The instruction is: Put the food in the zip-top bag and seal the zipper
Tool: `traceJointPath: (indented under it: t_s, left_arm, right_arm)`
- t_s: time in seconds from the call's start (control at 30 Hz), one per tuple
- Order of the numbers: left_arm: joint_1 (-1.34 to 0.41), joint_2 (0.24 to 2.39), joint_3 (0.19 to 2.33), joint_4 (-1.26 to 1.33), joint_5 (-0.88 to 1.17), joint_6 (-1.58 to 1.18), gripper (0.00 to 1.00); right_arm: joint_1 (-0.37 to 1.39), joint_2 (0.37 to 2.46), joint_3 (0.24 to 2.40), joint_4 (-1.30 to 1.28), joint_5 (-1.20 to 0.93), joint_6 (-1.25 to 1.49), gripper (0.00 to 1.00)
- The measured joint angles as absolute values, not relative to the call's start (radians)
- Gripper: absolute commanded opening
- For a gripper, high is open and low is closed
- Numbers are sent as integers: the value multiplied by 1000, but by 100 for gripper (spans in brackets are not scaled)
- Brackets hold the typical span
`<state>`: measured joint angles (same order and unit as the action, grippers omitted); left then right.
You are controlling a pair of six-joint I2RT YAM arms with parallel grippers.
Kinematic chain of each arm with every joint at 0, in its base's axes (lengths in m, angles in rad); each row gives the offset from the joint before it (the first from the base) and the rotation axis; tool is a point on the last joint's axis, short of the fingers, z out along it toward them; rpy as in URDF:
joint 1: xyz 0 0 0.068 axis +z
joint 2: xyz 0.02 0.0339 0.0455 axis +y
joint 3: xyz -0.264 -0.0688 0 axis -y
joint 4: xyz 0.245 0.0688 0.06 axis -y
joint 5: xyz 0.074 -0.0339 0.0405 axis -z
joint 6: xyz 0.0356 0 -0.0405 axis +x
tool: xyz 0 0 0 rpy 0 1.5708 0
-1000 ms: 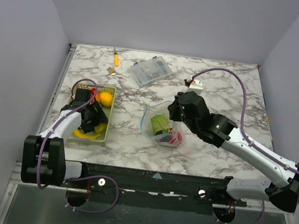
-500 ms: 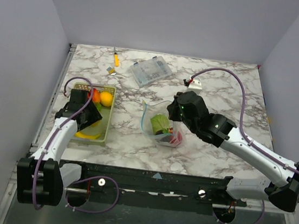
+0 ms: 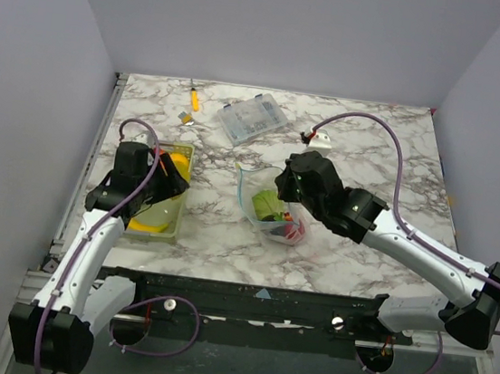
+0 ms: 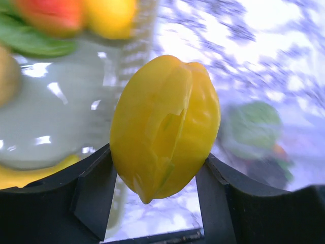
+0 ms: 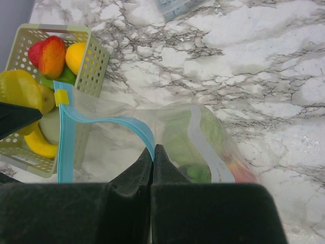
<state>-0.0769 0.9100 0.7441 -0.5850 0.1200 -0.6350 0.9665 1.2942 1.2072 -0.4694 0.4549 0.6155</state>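
Left gripper clamps a yellow ridged plastic toy fruit between both fingers, over the pale green perforated basket holding more toy food; right gripper, jaws pressed together, pinches the light blue zipper strip of the clear crinkly zip-top bag; the bag lies mid-table on the white marble table, mouth open, green leafy toy inside.

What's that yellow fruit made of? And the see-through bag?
The yellow fruit looks like hard plastic: it is smooth and glossy with a moulded groove, so it is probably a toy. The bag looks like thin, soft plastic film: it is clear, wrinkled and shiny, with a stiffer-looking light blue strip along its edge.
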Motion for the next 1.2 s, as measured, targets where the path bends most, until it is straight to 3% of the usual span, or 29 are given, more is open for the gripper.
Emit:
traceJointPath:
  t_s: [0.3, 0.47, 0.8, 1.07, 1.2]
  left_arm:
    - [-336, 742, 784, -359, 533, -587, 38]
    - [-482, 697, 797, -157, 646, -617, 39]
    - [-630, 878, 799, -62, 564, -765, 54]
    - [-659, 973, 812, -131, 439, -902, 84]
    - [-685, 971, 812, -144, 403, -914, 87]
  right_arm:
    - [966, 1298, 1209, -469, 455, 612, 1]
    - [966, 1298, 1209, -465, 454, 612, 1]
    - [966, 1294, 1209, -456, 442, 620, 1]
    - [966, 1279, 1209, -456, 440, 628, 1]
    - [966, 1279, 1209, -456, 437, 628, 1]
